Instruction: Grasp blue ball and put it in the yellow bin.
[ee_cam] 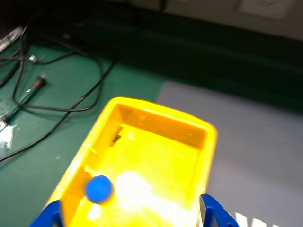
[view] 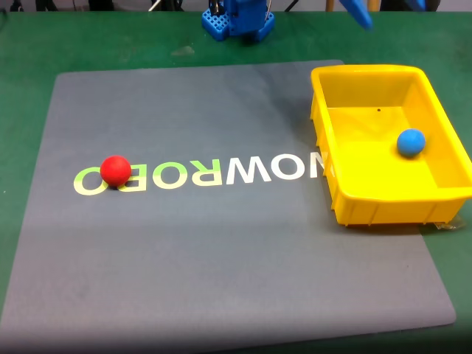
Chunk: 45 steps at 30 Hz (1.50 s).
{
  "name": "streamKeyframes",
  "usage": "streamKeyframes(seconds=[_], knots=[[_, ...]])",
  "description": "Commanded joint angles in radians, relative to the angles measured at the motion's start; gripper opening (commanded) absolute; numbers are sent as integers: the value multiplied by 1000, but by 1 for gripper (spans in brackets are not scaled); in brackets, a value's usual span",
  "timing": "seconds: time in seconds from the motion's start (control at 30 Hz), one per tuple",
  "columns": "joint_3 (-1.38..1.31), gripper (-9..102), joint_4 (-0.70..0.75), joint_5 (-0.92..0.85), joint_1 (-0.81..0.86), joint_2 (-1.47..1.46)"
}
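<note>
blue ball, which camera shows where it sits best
The fixed view: the blue ball lies whole inside the yellow bin, near its right wall. The wrist view shows the ball too, but blurred and low in the picture.

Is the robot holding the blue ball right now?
No, nothing is held. The gripper has its jaws spread wide and empty, above the yellow bin. The blue ball lies inside the bin.

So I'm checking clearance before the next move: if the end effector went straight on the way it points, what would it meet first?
Probably the floor of the yellow bin, near the blue ball; the open end effector looks down into it. Depth is unclear.
</note>
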Motion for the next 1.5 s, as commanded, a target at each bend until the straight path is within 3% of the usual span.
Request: streamKeyframes(seconds=[0.0,0.2,0.47,1.0,1.47], knots=[[155,24,-6,-48,92,241],[764,2,-118,-236,238,655],[1213,0,-87,-290,371,1006],[1384,0,492,-213,365,1308],[1402,0,600,-224,385,1310]])
